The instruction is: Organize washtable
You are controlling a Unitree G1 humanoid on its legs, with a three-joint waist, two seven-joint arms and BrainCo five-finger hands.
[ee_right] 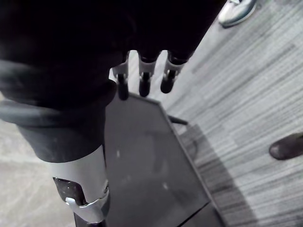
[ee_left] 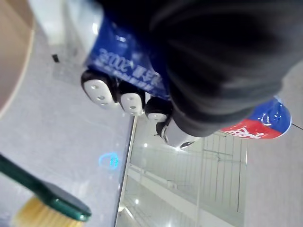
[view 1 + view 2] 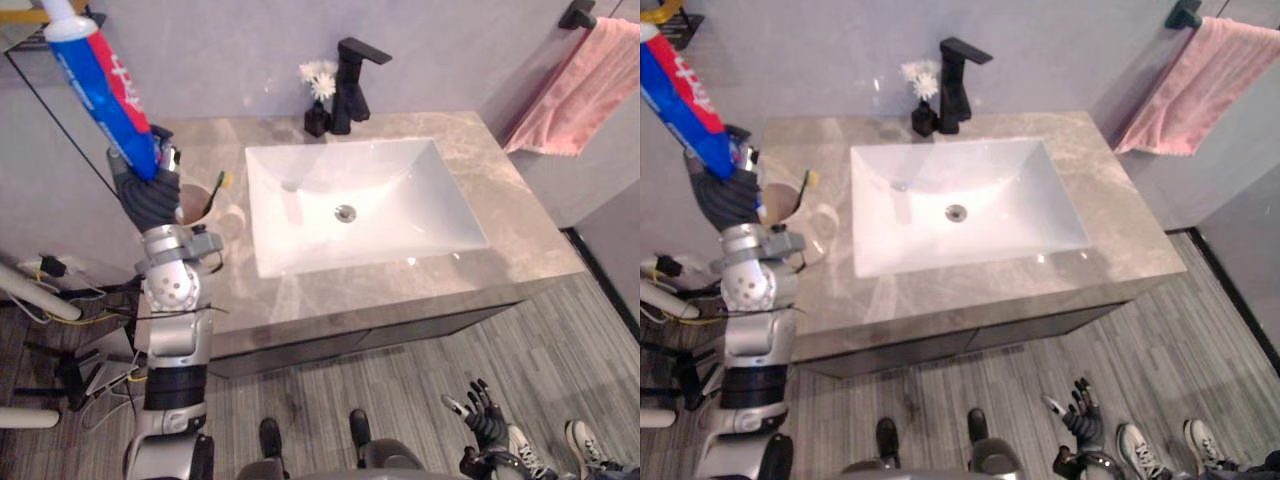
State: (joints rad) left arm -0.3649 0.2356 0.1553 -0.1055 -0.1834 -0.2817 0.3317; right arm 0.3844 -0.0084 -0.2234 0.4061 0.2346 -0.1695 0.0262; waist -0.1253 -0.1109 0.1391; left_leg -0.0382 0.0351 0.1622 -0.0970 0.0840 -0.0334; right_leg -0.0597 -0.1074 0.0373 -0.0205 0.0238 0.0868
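My left hand (image 3: pixel 150 195) is shut on a blue, red and white toothpaste tube (image 3: pixel 100 85), held upright above the left end of the grey stone counter (image 3: pixel 500 170). In the left wrist view my fingers (image 2: pixel 102 90) curl round the tube (image 2: pixel 128 61). Just beside the hand stands a beige cup (image 3: pixel 198 208) with a green-handled toothbrush (image 3: pixel 218 185) in it; the brush head (image 2: pixel 52 201) shows close by. My right hand (image 3: pixel 485 415) hangs low near the floor in front of the counter, its fingers (image 1: pixel 142 80) straight and holding nothing.
A white rectangular sink (image 3: pixel 400 170) takes the counter's middle. A black faucet (image 3: pixel 352 80) and a small black vase of white flowers (image 3: pixel 318 100) stand behind it. A pink towel (image 3: pixel 585 90) hangs at the right wall. A person's shoes (image 3: pixel 585 445) show at lower right.
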